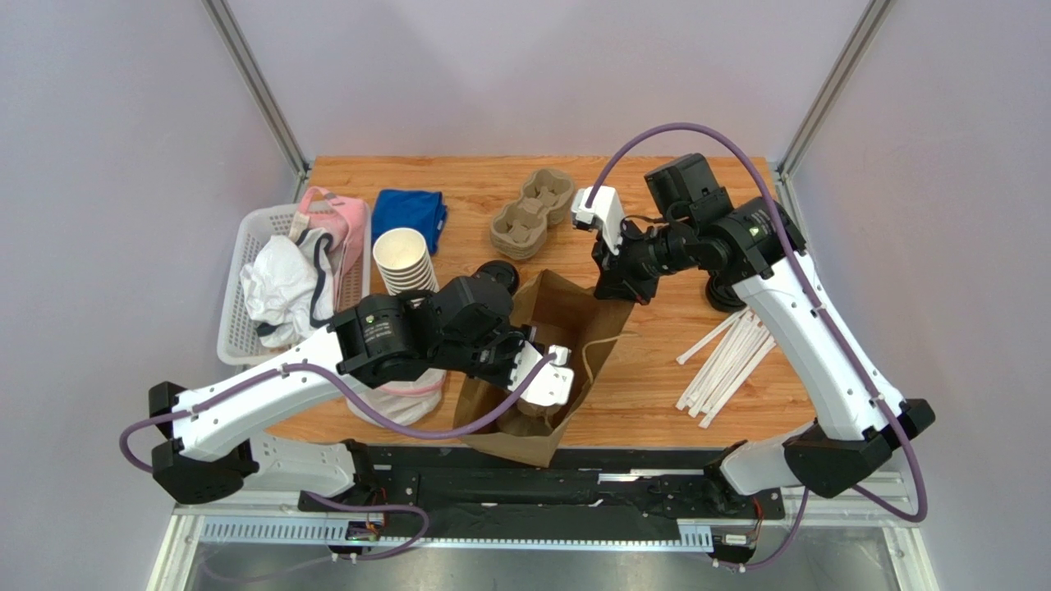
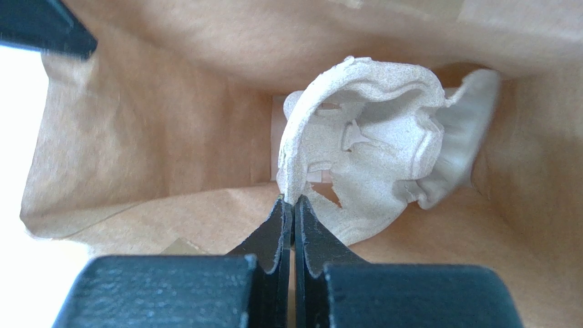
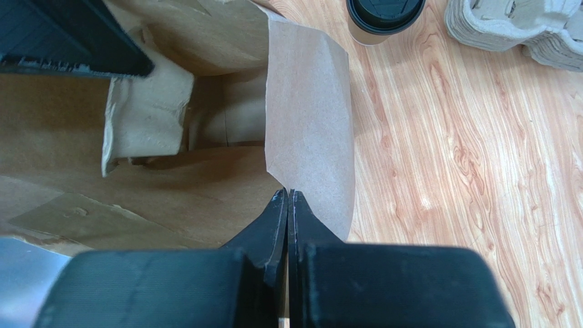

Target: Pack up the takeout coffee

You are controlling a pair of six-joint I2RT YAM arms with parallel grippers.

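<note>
Jaws together on both: left gripper [image 2: 293, 201] pinches pulp cup carrier [image 2: 369, 143] rim inside brown paper bag [image 3: 308, 102]; right gripper [image 3: 287, 195] clamps bag rim. Wood-grain table [image 3: 465, 171], grey walls [image 1: 494, 74]. Takeout coffee [image 3: 383, 17] upright on table beyond bag, part-hidden by left arm [image 1: 407, 333]. Carrier stack [image 1: 533, 212] farther back.

Bright, even overhead light; soft shadows on the wooden table [image 1: 648, 376]. Left wrist view blows out white at its left edge; the pulp cup carrier [image 2: 369, 143] seems slightly blurred. The takeout coffee [image 3: 383, 17] is sharp.
</note>
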